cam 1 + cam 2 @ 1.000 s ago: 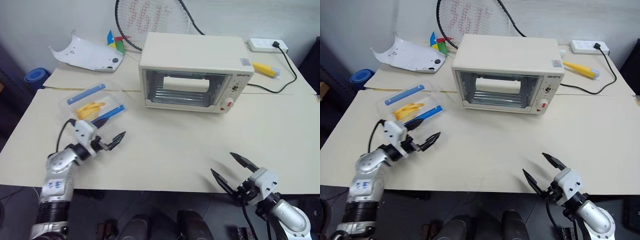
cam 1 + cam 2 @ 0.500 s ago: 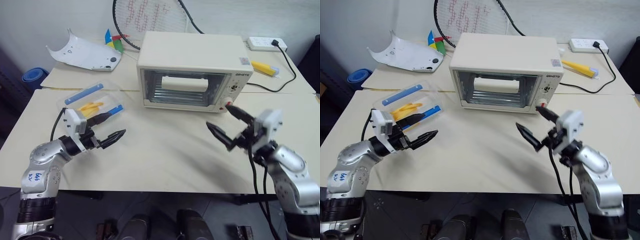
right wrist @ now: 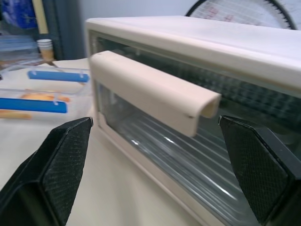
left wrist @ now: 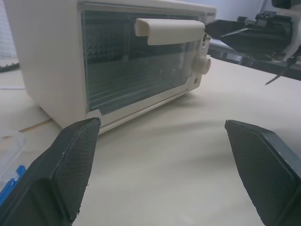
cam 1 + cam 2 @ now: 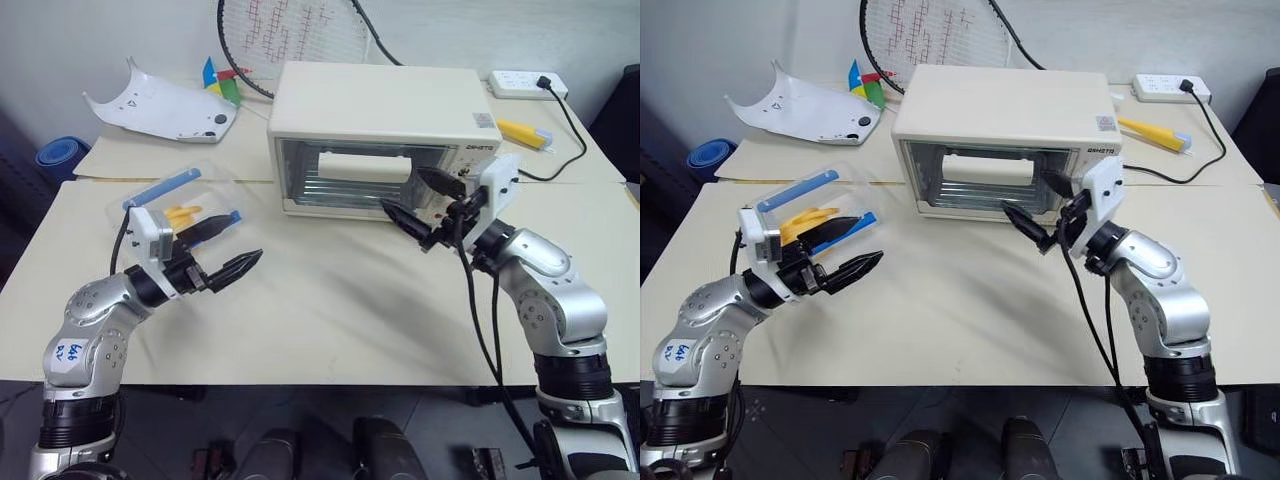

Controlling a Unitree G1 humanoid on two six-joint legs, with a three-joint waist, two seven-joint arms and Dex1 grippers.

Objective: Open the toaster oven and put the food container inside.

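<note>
The right claw [image 5: 418,200] is held spread wide and empty, just in front of the oven [image 5: 380,135] door, with the door handle [image 3: 153,90] seen between its two fingers in the right wrist view. No contact with the handle can be made out. The left claw [image 5: 228,255] is likewise spread and empty, raised over the table [image 5: 340,310] beside the food box [image 5: 185,210], which lies closed on the table to the left of the oven, well apart from the door. The door is shut.

If the right claw is closed too low or too shallow, the handle is likely to be missed or to slip out partway through the pull. A pull made straight outward instead of downward could drag the whole light oven across the table.
</note>
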